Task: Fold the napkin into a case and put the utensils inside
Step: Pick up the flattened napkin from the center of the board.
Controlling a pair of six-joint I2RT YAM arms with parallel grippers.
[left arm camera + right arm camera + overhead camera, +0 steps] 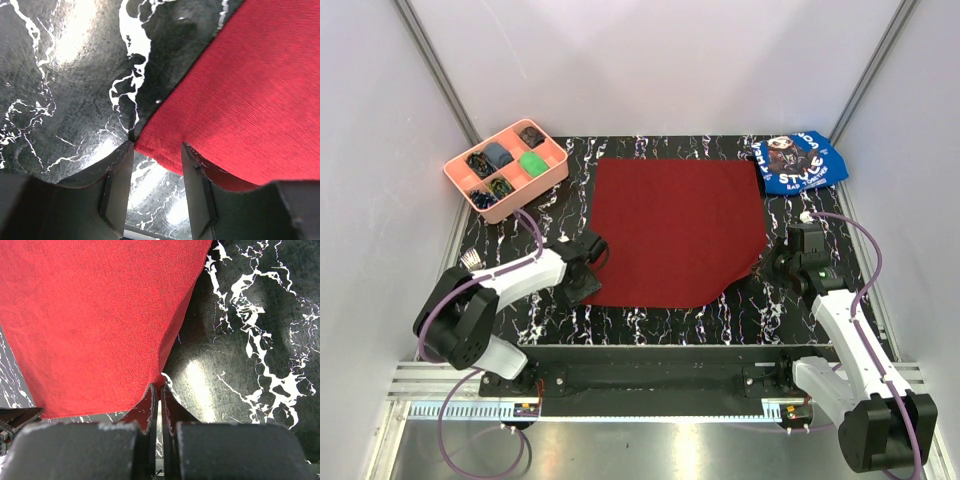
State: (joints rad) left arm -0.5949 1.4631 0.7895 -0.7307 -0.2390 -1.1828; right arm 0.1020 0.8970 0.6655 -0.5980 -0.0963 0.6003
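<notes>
The dark red napkin (675, 230) lies spread out as one wide sheet on the black marbled table; no case is in view. My left gripper (586, 288) sits at the napkin's near left corner. Its jaws stand open in the left wrist view (157, 150), with the cloth corner (250, 90) lying just ahead of them and not held. My right gripper (772, 268) is shut on the near right corner, and the cloth (90, 315) rises to a pinched point at the fingertips (161, 390). Silver tines of a utensil (472, 260) peek out left of the left arm.
A pink compartment tray (460, 180) with small items stands at the back left. A blue printed cloth (800, 162) lies at the back right. White walls enclose the table on three sides, and its metal front rail (650, 375) runs between the arm bases.
</notes>
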